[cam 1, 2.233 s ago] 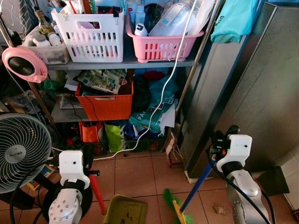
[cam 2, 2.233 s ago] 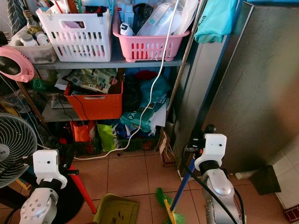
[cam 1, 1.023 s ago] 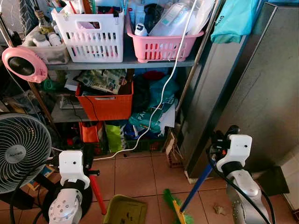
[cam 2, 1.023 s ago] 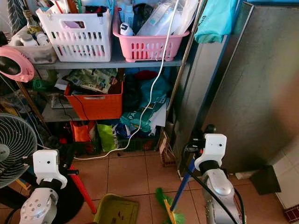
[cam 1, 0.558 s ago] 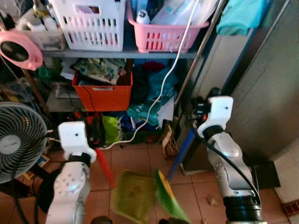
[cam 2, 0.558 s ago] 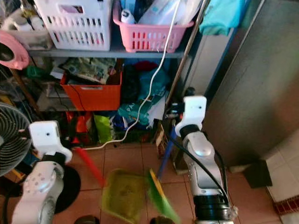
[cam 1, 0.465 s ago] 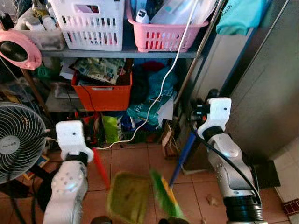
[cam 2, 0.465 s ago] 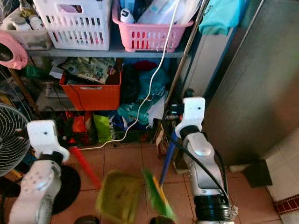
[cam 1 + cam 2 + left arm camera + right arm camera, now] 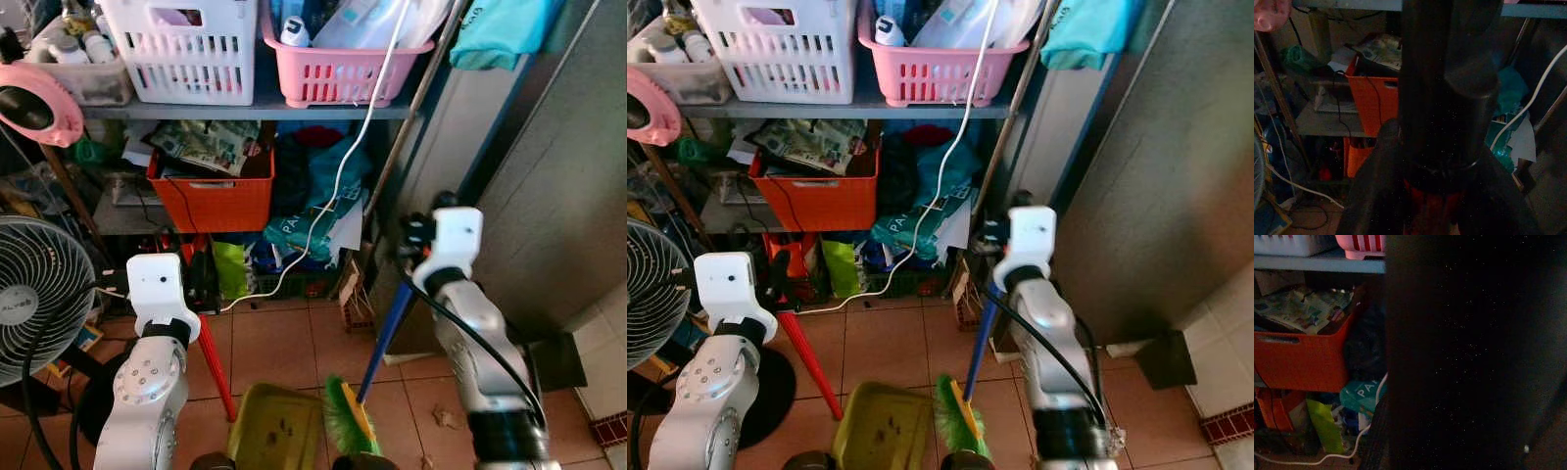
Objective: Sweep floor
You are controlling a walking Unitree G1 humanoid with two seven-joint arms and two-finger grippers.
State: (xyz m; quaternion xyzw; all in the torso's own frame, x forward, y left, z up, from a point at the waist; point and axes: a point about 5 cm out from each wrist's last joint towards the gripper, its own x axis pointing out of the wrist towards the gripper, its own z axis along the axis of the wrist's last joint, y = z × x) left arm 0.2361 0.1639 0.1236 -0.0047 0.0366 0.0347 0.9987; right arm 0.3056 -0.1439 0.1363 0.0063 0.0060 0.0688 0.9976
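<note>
You've got a yellow-green dustpan (image 9: 276,437) on a red handle (image 9: 214,364), a green-bristled broom (image 9: 345,419) with blue stick, terracotta floor tiles (image 9: 284,348)

The right gripper (image 9: 416,235) grips a blue-handled broom (image 9: 350,423), its green bristles at the yellow-green dustpan (image 9: 274,431) on the tiled floor (image 9: 284,348). The left gripper (image 9: 186,279) holds the dustpan's red handle (image 9: 214,364) before cluttered shelves (image 9: 255,108).

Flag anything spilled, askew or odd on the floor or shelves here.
A crumpled scrap of litter lies unswept on the tiles, to the right of the broom head and the dustpan. A white cable trails from above down across the shelves to the floor. The orange bin is overfilled with loose papers.
</note>
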